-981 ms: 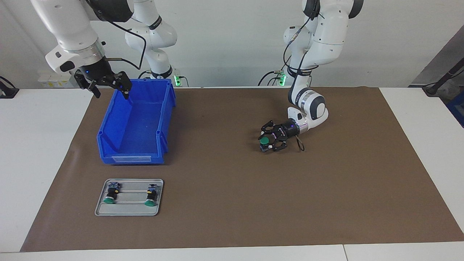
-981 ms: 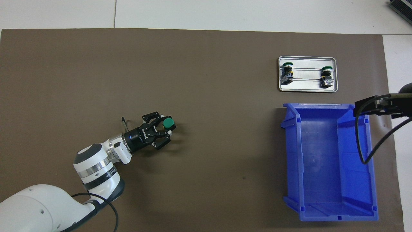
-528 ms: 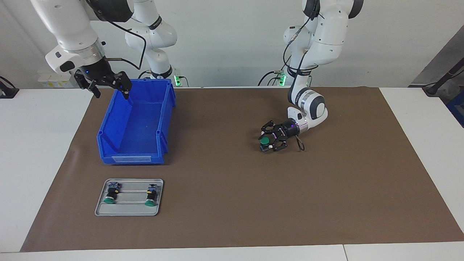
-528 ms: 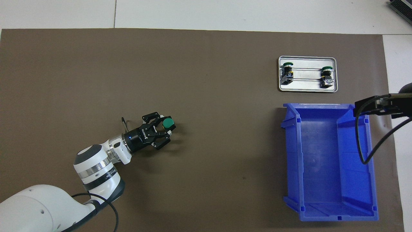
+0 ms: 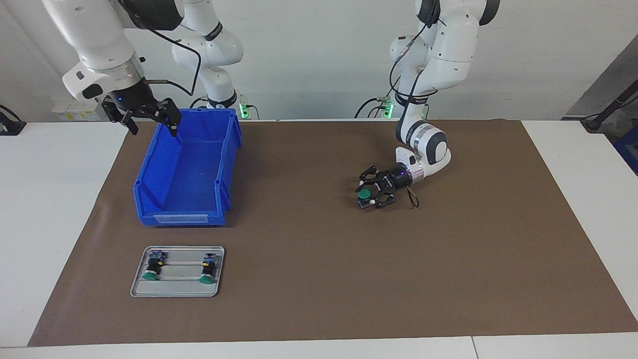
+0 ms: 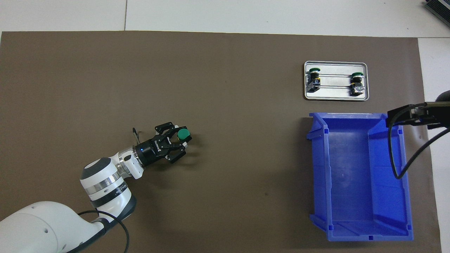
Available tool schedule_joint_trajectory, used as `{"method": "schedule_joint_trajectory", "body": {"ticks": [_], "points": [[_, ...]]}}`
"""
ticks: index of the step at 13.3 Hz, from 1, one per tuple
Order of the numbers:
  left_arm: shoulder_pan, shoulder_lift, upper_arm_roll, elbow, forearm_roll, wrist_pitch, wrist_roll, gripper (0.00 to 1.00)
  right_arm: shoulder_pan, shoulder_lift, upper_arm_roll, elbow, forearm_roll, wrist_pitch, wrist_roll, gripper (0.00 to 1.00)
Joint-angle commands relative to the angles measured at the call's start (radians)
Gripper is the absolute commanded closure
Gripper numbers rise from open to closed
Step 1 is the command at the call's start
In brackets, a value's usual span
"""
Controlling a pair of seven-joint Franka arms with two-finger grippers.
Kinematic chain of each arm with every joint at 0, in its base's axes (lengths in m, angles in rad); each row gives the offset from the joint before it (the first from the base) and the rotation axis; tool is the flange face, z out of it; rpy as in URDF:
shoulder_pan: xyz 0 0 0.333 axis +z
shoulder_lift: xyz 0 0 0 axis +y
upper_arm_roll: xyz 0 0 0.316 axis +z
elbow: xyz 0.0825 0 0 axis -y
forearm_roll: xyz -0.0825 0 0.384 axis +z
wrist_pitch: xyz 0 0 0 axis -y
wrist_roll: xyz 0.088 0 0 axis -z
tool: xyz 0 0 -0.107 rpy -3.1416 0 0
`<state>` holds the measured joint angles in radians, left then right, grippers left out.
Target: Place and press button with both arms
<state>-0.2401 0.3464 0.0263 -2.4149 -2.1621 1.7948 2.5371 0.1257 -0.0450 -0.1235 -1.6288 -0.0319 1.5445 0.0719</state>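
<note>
The button stands on the brown mat near the middle of the desk, toward the left arm's end. Its long axis is upright, the green cap pointing up and the base end down on the mat. The left gripper lies low and level beside it, its jaws closed around the black body under the cap. The right gripper hangs over the rim of the blue bin, jaws spread wide and holding nothing; that arm waits. Farther from the robots than the bin, a grey tray holds two twin buttons lying on their sides.
</note>
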Motion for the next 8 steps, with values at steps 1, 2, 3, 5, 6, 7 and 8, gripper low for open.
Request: {"method": "schedule_joint_trajectory", "body": {"ticks": [1, 2, 3, 5, 6, 7, 8], "points": [[0.008, -0.004, 0.000, -0.015, -0.018, 0.014, -0.006, 0.41, -0.008, -0.012, 0.005, -0.002, 0.014, -0.012, -0.023, 0.00], [0.008, -0.004, 0.000, -0.015, -0.018, 0.014, -0.008, 0.41, -0.008, -0.012, 0.005, -0.002, 0.014, -0.014, -0.023, 0.00], [0.010, -0.004, 0.001, -0.015, -0.016, 0.014, -0.008, 0.41, -0.008, -0.012, 0.005, -0.002, 0.014, -0.014, -0.023, 0.00], [0.012, -0.006, 0.001, -0.013, -0.018, 0.012, -0.009, 0.40, -0.008, -0.012, 0.005, -0.002, 0.014, -0.014, -0.024, 0.00], [0.012, -0.006, 0.001, -0.013, -0.018, 0.012, -0.009, 0.40, -0.008, -0.012, 0.005, -0.002, 0.014, -0.014, -0.023, 0.00], [0.010, -0.007, 0.001, -0.013, -0.018, 0.012, -0.015, 0.40, -0.008, -0.012, 0.005, -0.002, 0.014, -0.014, -0.023, 0.00], [0.010, -0.012, 0.001, -0.013, -0.018, 0.014, -0.034, 0.36, -0.008, -0.012, 0.005, -0.002, 0.014, -0.012, -0.023, 0.00]]}}
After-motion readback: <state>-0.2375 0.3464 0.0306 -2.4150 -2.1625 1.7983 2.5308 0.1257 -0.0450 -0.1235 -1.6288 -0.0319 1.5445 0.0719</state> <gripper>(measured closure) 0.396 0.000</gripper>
